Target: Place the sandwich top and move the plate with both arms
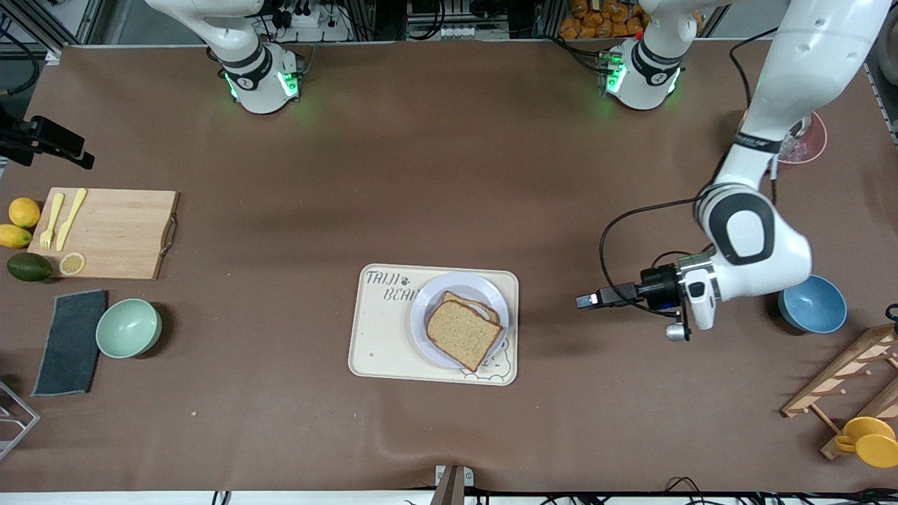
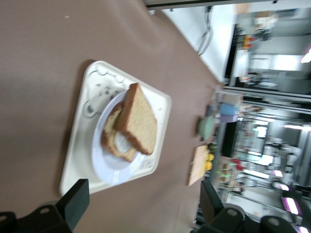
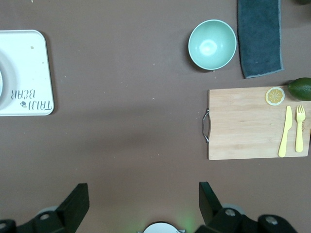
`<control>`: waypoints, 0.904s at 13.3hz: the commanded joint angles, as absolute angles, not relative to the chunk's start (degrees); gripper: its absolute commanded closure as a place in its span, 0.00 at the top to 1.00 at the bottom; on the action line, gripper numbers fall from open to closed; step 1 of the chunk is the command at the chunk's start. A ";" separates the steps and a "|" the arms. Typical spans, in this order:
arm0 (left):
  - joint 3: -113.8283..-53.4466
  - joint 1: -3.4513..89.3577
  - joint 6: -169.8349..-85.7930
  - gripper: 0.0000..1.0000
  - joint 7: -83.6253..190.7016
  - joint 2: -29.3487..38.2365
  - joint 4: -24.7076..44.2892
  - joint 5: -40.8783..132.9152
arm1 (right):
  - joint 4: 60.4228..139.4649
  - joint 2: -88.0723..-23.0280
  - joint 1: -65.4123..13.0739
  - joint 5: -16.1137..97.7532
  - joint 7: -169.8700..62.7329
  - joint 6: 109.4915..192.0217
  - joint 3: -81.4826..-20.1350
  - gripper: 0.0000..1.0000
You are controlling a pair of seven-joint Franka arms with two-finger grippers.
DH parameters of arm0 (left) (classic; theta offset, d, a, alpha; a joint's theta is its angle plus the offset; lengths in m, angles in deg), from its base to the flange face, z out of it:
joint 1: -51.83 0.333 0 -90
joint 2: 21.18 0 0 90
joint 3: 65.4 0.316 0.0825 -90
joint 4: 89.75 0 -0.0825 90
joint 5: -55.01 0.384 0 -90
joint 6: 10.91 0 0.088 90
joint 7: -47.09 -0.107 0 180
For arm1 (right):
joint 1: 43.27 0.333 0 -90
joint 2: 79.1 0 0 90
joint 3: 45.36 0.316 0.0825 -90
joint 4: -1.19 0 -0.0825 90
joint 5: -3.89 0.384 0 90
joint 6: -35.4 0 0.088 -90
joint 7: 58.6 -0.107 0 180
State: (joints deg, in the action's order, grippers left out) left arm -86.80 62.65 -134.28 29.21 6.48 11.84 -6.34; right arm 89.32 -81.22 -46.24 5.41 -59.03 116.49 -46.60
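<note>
The sandwich top (image 1: 464, 334), a plain brown slice, lies on a lower slice with egg on the plate (image 1: 459, 284), which sits on the cream tray (image 1: 379, 337). My left gripper (image 1: 584, 300) is open and empty, held sideways over the bare table between the tray and a blue bowl, pointing at the tray. In the left wrist view its gripper (image 2: 143, 194) faces the sandwich top (image 2: 138, 119), plate (image 2: 109, 167) and tray (image 2: 77, 160). My right gripper (image 3: 143, 191) is open and empty, high over the table near its base, at the left edge of the front view.
A blue bowl (image 1: 812, 303), a wooden rack (image 1: 842, 379) and a yellow cup (image 1: 870, 440) are at the left arm's end. A mint bowl (image 1: 128, 327), dark cloth (image 1: 70, 341) and cutting board (image 1: 112, 233) with cutlery are at the right arm's end.
</note>
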 commanded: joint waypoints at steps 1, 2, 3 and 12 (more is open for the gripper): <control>-86.67 65.27 -127.75 1.00 40.02 0.64 10.90 4.86 | 88.11 -80.42 -45.73 6.70 -60.18 116.95 -46.77 1.00; -86.50 65.80 -124.85 1.00 44.32 -1.21 9.32 10.05 | 88.63 -80.33 -45.55 6.70 -60.18 119.14 -46.77 1.00; -86.41 66.24 -122.21 1.00 47.84 -2.62 7.57 15.49 | 88.03 -80.16 -45.47 6.87 -60.27 119.25 -46.77 1.00; -86.59 67.38 -101.10 1.00 45.95 -11.50 -10.38 61.08 | 87.76 -80.25 -45.47 7.58 -60.62 117.49 -46.94 1.00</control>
State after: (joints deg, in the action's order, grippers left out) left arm -86.90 67.16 -102.77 48.52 -8.50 -10.87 58.30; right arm 88.93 -80.75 -45.89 6.49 -59.48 118.10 -46.85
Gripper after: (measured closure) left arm 0.000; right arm 0.000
